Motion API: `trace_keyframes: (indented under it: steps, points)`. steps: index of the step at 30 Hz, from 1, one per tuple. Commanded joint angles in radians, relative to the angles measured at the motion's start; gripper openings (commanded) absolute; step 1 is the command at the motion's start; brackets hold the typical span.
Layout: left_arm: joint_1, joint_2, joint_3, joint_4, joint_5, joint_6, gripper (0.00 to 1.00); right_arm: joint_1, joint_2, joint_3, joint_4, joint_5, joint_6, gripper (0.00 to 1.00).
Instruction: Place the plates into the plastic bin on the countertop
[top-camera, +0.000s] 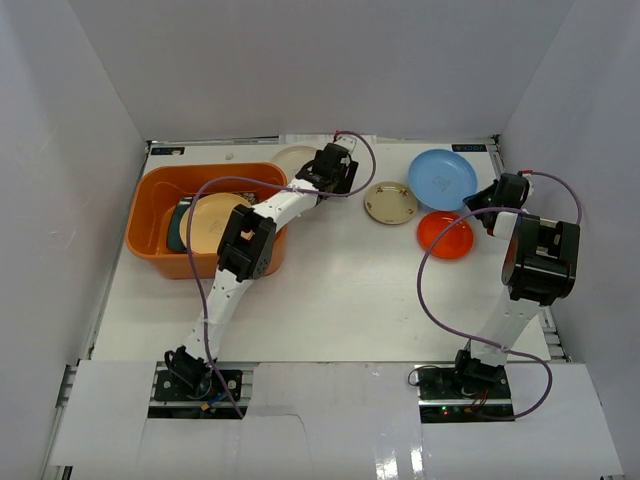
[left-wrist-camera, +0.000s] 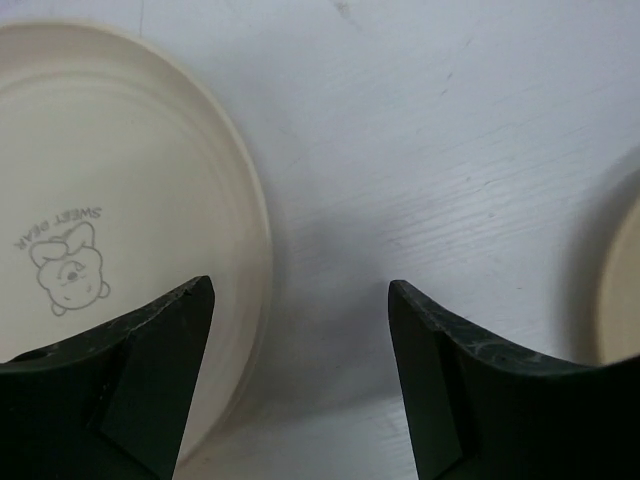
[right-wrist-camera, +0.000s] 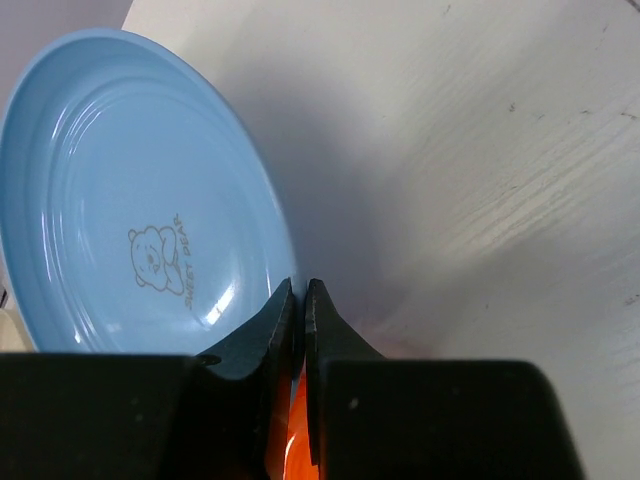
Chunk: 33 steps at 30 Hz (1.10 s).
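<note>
The orange plastic bin (top-camera: 150, 205) stands at the left of the white countertop (top-camera: 350, 290). A tan plate (top-camera: 212, 220) and a teal plate (top-camera: 178, 226) lie in it. My left gripper (top-camera: 335, 170) hangs open just right of the cream plate (top-camera: 293, 157) at the back. In the left wrist view its left finger overlaps the rim of the cream plate (left-wrist-camera: 100, 200), and bare countertop lies between the jaws of the left gripper (left-wrist-camera: 300, 290). My right gripper (right-wrist-camera: 300, 290) is shut on the rim of the blue plate (right-wrist-camera: 130, 200).
A small tan plate (top-camera: 391, 203) lies mid-table, with the blue plate (top-camera: 442, 178) and the orange plate (top-camera: 445, 234) to its right. White walls close in the back and both sides. My left arm crosses the bin's right rim.
</note>
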Motion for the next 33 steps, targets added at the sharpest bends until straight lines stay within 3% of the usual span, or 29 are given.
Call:
trace_keyframes:
  steps: [1,7,11,15,28,33]
  points:
    - [0.024,0.023,0.025,-0.054,0.048,-0.006,0.8,0.004,-0.07,-0.003,0.09,-0.037,0.006,0.08]
    - [0.022,0.05,0.03,-0.056,0.06,0.001,0.62,0.007,-0.14,-0.012,0.116,-0.089,0.023,0.08]
    - [0.004,0.046,0.031,-0.05,0.059,0.018,0.19,0.02,-0.24,-0.021,0.122,-0.109,0.009,0.08]
    - [-0.046,-0.029,-0.013,0.03,0.025,0.073,0.0,0.023,-0.327,-0.021,0.088,-0.104,-0.014,0.08]
    - [-0.114,-0.48,-0.078,0.068,-0.096,0.161,0.0,0.014,-0.65,-0.044,-0.109,-0.055,-0.069,0.08]
    - [-0.116,-0.715,-0.22,0.038,-0.225,0.241,0.0,0.004,-0.756,-0.037,-0.194,-0.073,-0.075,0.08]
